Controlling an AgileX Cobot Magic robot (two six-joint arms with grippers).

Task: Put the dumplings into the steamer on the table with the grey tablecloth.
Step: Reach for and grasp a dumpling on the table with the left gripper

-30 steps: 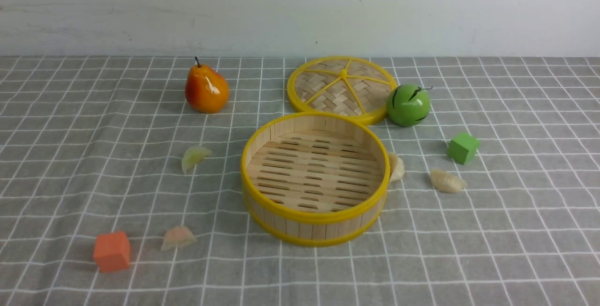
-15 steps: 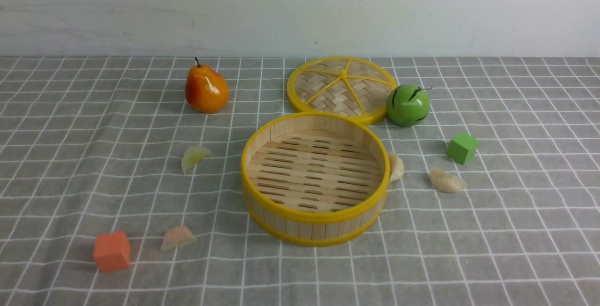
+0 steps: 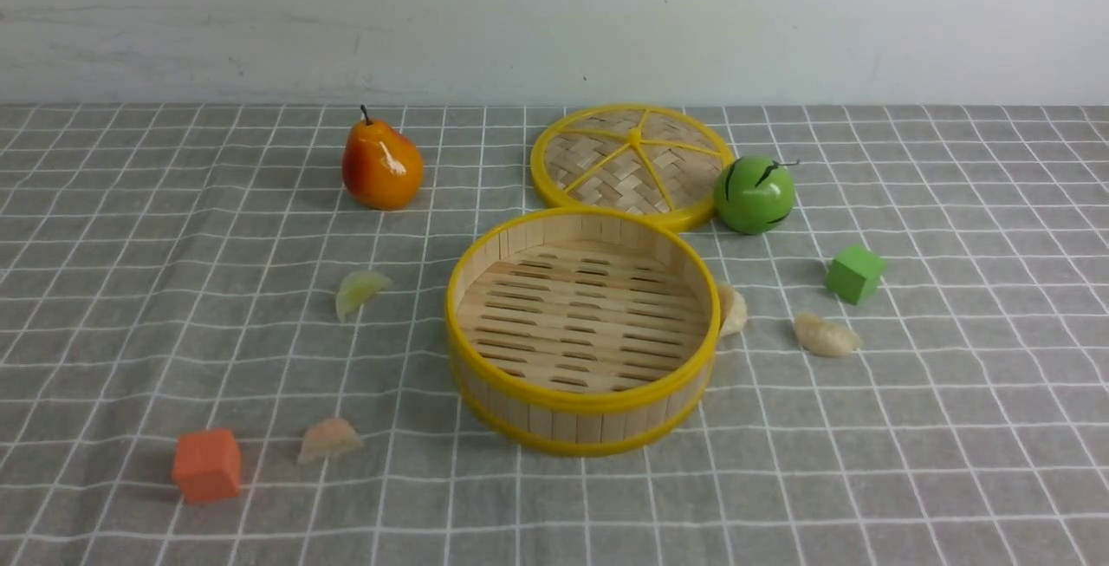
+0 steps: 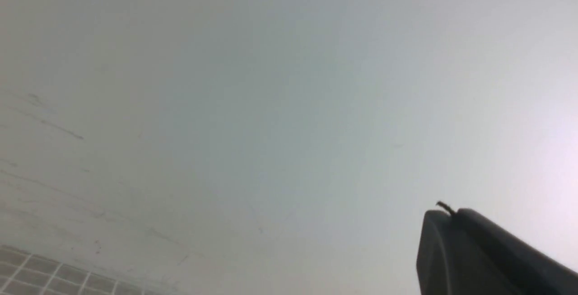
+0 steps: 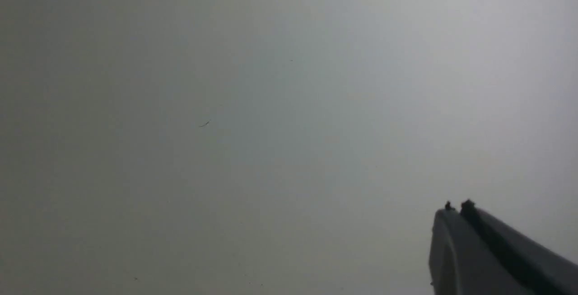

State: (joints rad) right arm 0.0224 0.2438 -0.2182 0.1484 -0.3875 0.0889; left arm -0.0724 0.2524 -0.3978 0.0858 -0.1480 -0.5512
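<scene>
Worktop centre holds the steamer; a pale dumpling against its wall could jam. Left claw and right claw: fingers together.

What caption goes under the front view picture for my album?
The round steamer waits, with nothing inside, while four little dumplings lie outside it on the grey tablecloth.
</scene>
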